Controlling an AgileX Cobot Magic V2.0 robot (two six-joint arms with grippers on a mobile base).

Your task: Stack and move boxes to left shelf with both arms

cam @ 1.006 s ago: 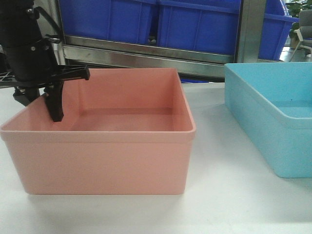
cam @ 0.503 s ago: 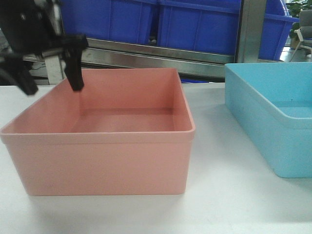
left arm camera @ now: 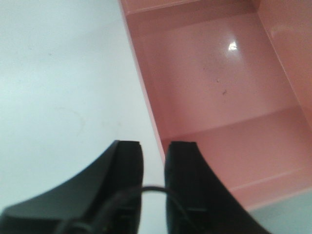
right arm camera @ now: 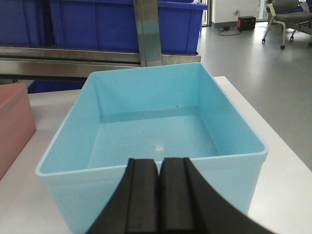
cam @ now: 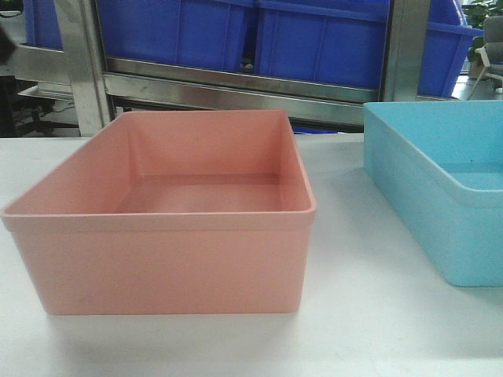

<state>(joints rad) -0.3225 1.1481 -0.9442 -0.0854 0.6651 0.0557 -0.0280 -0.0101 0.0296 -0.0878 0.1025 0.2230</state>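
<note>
Your salmon pink tub (cam: 165, 259) sits upright on the white tabletop (cam: 361, 314) in the front view, filling the middle and reaching out toward 9 o'clock. Nothing lies inside it. The light sky blue tub (cam: 440, 212) stands at 3 o'clock from it, also upright on the tabletop and cut off by the frame edge. The two are apart, with a strip of bare table between them, and neither is stacked on the other.

At 12 o'clock behind both tubs runs the front bar of a steel rack (cam: 236, 86), with dark blue crates (cam: 314, 39) on the level above it and an upright steel post (cam: 78, 63) at 10 o'clock.

Your left gripper (left arm camera: 153, 151) shows at 6 o'clock in its wrist view. Its two black fingers (left arm camera: 126, 165) are parted by a narrow gap and nothing is between them, so the claw is released. It hangs over the near side wall of the pink tub, whose rim runs from 12 o'clock down toward the right-hand finger. The tub's floor spreads out toward 2 o'clock and bare table toward 10 o'clock.

Your right gripper (right arm camera: 159, 170) sits at 6 o'clock in its own view, fingers pressed flat against each other and clenched on nothing. The blue tub lies straight ahead at 12 o'clock, its near wall just beyond the fingertips. A corner of the pink tub shows at 9 o'clock, and an office chair (right arm camera: 287, 14) stands on the floor at 2 o'clock.
</note>
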